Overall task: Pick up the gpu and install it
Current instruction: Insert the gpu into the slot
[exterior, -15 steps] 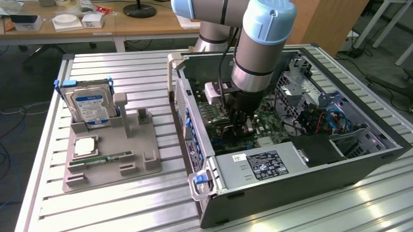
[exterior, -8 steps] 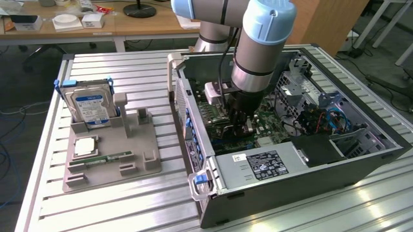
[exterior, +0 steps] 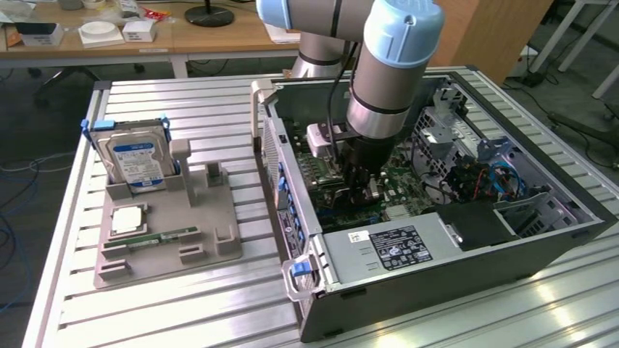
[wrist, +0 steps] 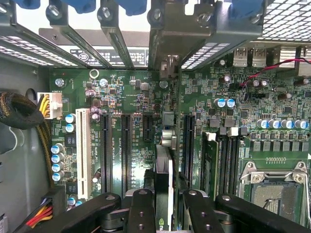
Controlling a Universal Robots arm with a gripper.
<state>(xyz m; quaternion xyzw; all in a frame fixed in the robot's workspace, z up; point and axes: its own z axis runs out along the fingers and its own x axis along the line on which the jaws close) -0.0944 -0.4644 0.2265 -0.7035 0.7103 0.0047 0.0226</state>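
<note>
We're looking at a lab or workshop bench: an open computer case (exterior: 454,239) is sitting on a slatted metal table (exterior: 174,319), a robot arm (exterior: 387,65) is reaching in, a grey parts holder (exterior: 169,232) beside it, wooden desks (exterior: 135,40) behind.

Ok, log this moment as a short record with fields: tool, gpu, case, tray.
tool: down inside the open case, shut on the gpu
gpu: held on edge over the motherboard, among the long black slots, bracket end toward the case's rear slot openings
case: lying on its side, lid off, power supply at the near end
tray: at the exterior view's left, holding a hard drive upright and a memory stick on its long edge
</note>
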